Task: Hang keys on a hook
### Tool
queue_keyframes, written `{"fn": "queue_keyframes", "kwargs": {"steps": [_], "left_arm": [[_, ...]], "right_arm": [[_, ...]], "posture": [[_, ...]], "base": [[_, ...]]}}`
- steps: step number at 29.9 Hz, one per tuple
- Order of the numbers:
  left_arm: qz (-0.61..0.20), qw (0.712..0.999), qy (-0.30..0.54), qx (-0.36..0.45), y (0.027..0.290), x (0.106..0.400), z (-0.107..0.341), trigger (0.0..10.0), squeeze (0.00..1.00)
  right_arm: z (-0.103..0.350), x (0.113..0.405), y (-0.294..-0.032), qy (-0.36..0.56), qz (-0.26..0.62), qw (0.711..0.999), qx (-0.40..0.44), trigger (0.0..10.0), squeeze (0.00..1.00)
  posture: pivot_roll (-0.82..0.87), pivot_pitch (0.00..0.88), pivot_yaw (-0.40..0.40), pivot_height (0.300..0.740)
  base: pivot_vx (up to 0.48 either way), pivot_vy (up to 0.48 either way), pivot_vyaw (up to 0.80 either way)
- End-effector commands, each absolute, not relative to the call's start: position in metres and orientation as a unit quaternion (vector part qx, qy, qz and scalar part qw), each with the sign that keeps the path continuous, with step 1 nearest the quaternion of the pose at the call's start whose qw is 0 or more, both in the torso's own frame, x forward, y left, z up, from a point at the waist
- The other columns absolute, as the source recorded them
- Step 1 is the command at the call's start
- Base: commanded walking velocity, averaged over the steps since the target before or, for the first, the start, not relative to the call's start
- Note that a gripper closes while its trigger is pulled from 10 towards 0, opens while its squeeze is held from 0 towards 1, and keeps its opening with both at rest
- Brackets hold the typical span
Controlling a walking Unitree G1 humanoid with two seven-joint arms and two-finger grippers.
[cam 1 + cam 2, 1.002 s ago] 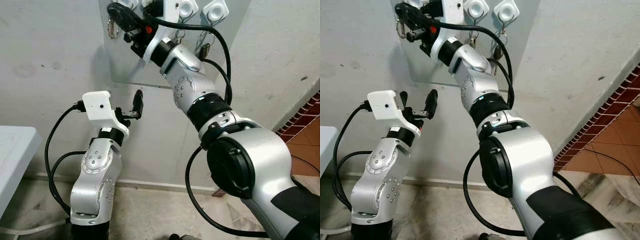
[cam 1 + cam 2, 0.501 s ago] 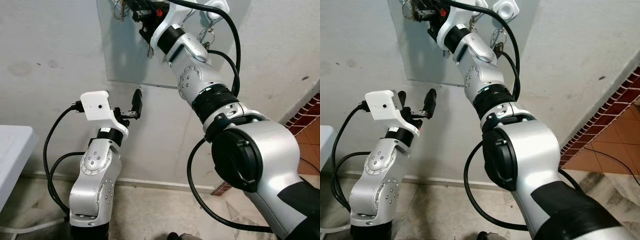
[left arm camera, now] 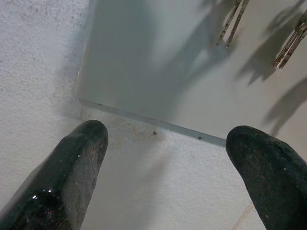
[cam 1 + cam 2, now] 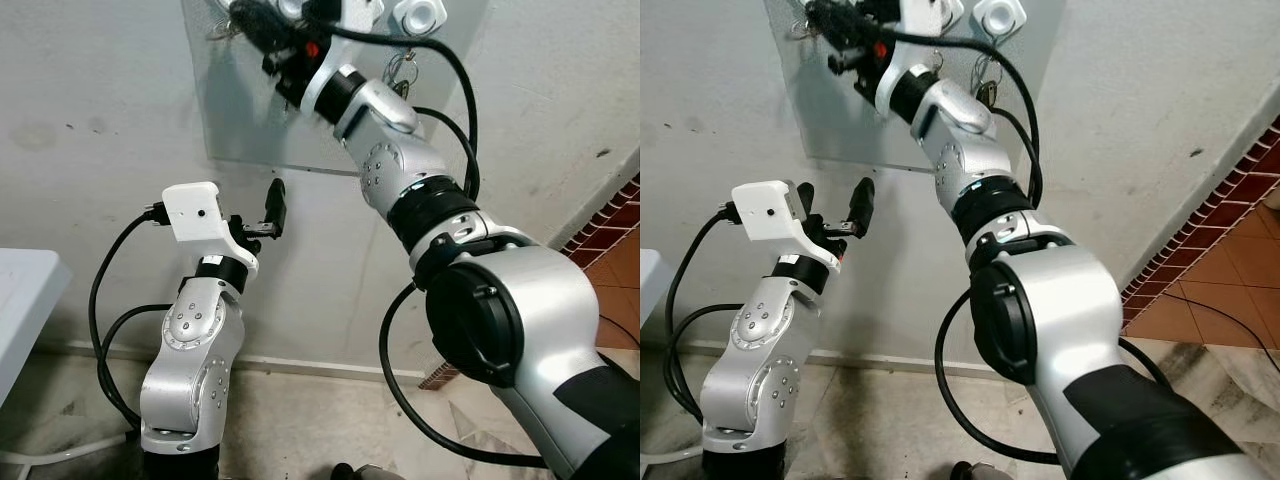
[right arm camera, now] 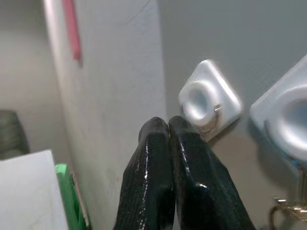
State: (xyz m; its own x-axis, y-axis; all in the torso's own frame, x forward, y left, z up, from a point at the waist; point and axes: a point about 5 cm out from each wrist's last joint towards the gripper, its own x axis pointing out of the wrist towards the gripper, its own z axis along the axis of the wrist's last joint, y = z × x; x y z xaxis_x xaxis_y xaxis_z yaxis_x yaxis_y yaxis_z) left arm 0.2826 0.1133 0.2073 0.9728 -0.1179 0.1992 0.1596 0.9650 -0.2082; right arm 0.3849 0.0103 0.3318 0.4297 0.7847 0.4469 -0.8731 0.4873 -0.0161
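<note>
Left wrist view: two keys [image 3: 231,21] hang.

A grey wall [image 4: 90,150] with faint stains is the landmark. A white table [image 4: 25,300] stands against it at lower left; brown-red tiles [image 4: 610,225] border it at right.

Pale wall [image 4: 100,120], stone floor [image 4: 300,430]

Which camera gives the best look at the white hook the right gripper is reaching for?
The right wrist view: the hook sits sharp and near, just past the shut right gripper. In the eye views the arm and cable cover it. The left wrist view shows the board's lower edge and hanging keys.
</note>
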Motion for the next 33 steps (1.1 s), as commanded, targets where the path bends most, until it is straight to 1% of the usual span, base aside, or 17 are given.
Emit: {"fn": "queue_keyframes", "kwargs": {"steps": [1,20,21,22,24,28,31,33], "left_arm": [[-0.072,0.986,-0.093,-0.116,0.111,0.281,0.209,10.0,0.0],[-0.071,0.986,-0.092,-0.121,0.111,0.281,0.209,10.0,0.0],[-0.071,0.986,-0.092,-0.121,0.111,0.281,0.209,10.0,0.0],[-0.071,0.986,-0.092,-0.121,0.111,0.281,0.209,10.0,0.0],[-0.071,0.986,-0.092,-0.12,0.111,0.281,0.208,10.0,0.0],[-0.07,0.986,-0.092,-0.119,0.111,0.281,0.208,10.0,0.0],[-0.068,0.986,-0.091,-0.119,0.112,0.282,0.207,10.0,0.0],[-0.067,0.987,-0.09,-0.118,0.112,0.282,0.207,10.0,0.0]], "right_arm": [[0.33,0.383,0.013,-0.194,0.51,0.833,0.091,10.0,0.0],[0.315,0.384,0.012,-0.168,0.523,0.833,0.067,10.0,0.0],[0.314,0.384,0.012,-0.166,0.524,0.833,0.069,10.0,0.81],[0.312,0.384,0.012,-0.164,0.525,0.832,0.076,10.0,1.0],[0.31,0.384,0.012,-0.163,0.525,0.831,0.079,10.0,1.0],[0.304,0.385,0.009,-0.16,0.512,0.839,0.088,10.0,1.0],[0.293,0.388,0.004,-0.156,0.494,0.85,0.093,10.0,1.0],[0.292,0.388,0.004,-0.155,0.492,0.852,0.091,10.0,1.0]], "posture": [[0.08,0.113,-0.108,0.74],[0.08,0.11,-0.109,0.74],[0.08,0.11,-0.109,0.74],[0.08,0.109,-0.108,0.74],[0.08,0.107,-0.108,0.74],[0.08,0.106,-0.109,0.74],[0.08,0.106,-0.108,0.74],[0.08,0.105,-0.106,0.74]], "base": [[0.0,0.0,0.0],[0.0,0.0,0.0],[0.0,0.0,0.0],[0.0,0.0,0.0],[0.0,0.0,0.0],[0.0,0.0,0.0],[0.0,0.0,0.0],[0.0,0.0,0.0]]}}
